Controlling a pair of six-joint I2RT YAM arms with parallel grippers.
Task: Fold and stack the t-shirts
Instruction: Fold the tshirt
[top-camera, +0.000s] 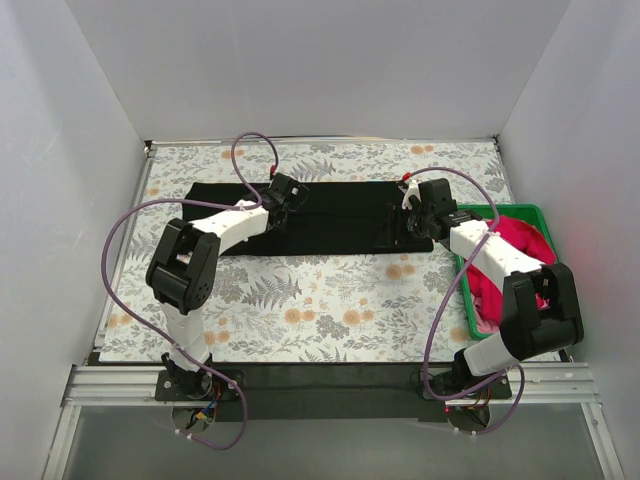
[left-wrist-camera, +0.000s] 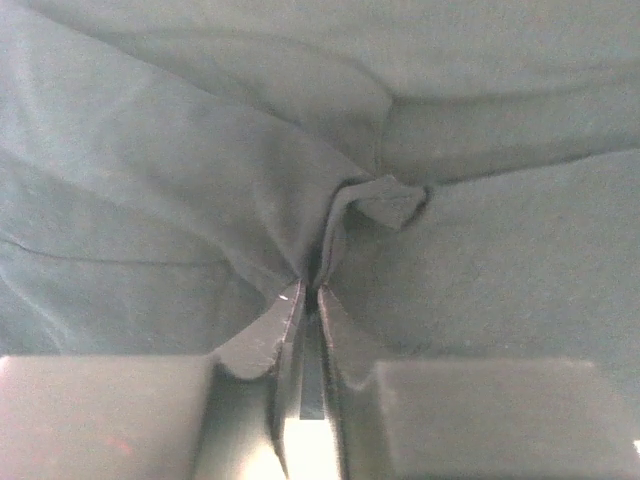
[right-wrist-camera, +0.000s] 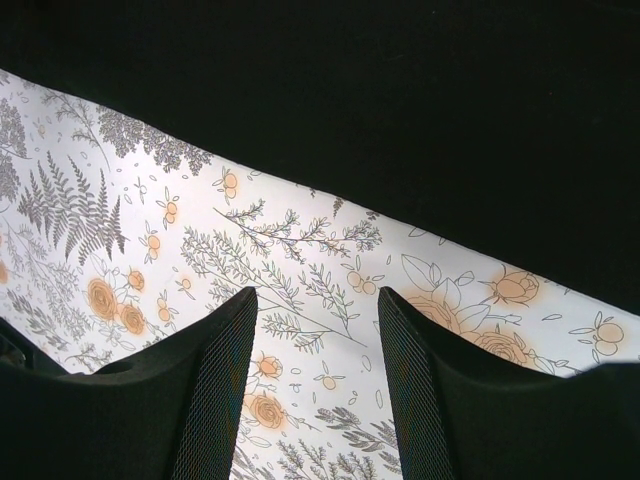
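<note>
A floral tablecloth (top-camera: 330, 300) between white walls (top-camera: 300, 60) bears the black t-shirt (top-camera: 340, 215).

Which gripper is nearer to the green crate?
Right. The right gripper is close beside the green crate; the left gripper pinches the black t-shirt much farther away.

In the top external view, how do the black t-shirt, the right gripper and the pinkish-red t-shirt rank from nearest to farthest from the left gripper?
1. black t-shirt: pinched in the left gripper, left of centre.
2. right gripper: open, at that shirt's right end.
3. pinkish-red t-shirt: in the green crate, far right.
</note>
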